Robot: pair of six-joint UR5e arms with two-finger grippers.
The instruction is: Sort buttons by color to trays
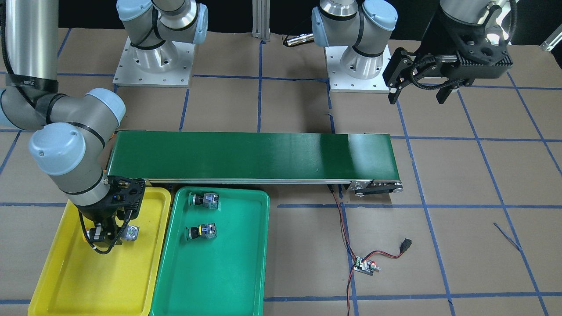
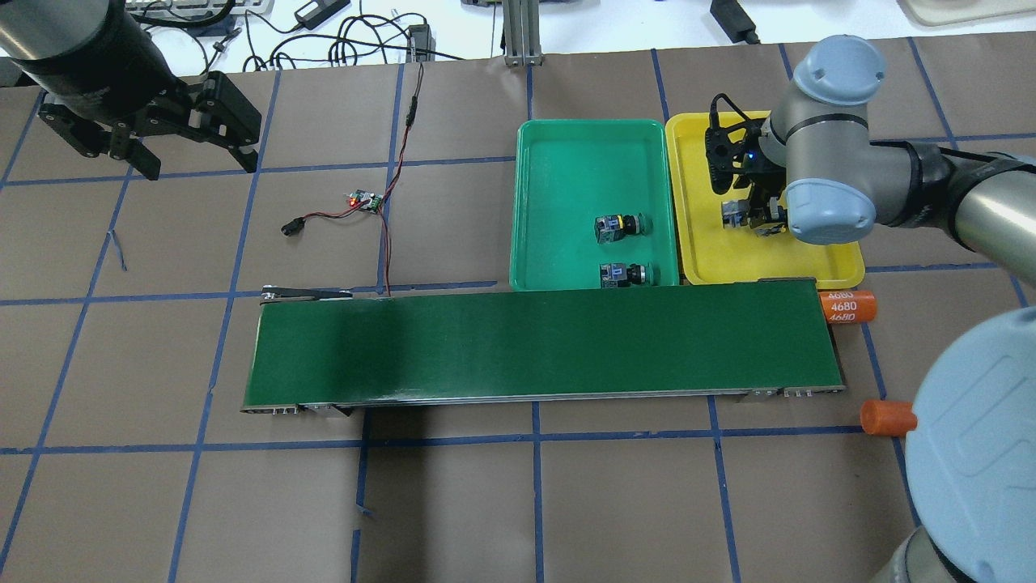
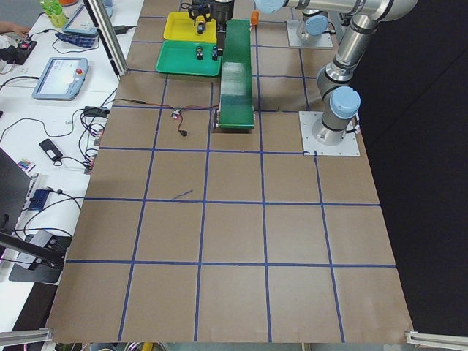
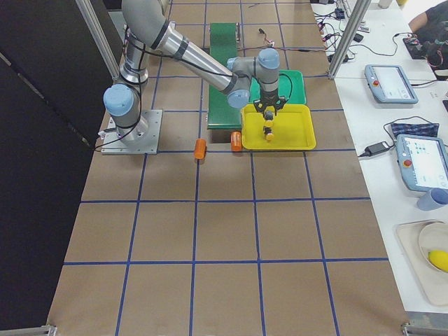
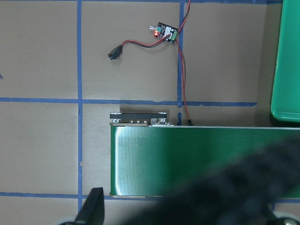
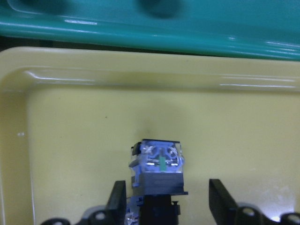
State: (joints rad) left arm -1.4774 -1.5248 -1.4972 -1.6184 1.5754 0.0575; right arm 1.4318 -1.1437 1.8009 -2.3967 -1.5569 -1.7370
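1. I am seeing the right claw (image 6: 167,185) hanging low inside the yellow tray (image 1: 88,281). Its fingers (image 6: 220,199) are standing apart on either side of a button (image 6: 159,159). One finger is sitting just beside the button's body and the other is showing a clear gap, so nothing is being squeezed.
2. That button is lying on its side on the tray floor, in the half nearer the belt (image 2: 534,344). Its clear rear block is pointing left toward the green tray (image 2: 566,150). The claw is hiding the cap, so I am not calling its colour.
3. The green tray is sitting just left of the yellow one in the overhead view. It is holding two buttons on their sides, apart from each other, with their caps pointing right. The near button (image 2: 619,275) is lying close to the belt-side rim and showing a green cap. The far button (image 2: 619,227) is lying about mid-tray and showing a yellow band behind its cap.
4. Both trays are lying along the belt's far side at its right end. Two orange cylinders (image 2: 848,306) are lying off that end.
5. The left claw (image 2: 198,159) is hanging above the table (image 2: 453,502) at far left, well apart from the trays. Its fingers are spread wide and holding nothing.
6. A small board (image 2: 364,201) with red and black wires is lying on the table between the left claw and the green tray.
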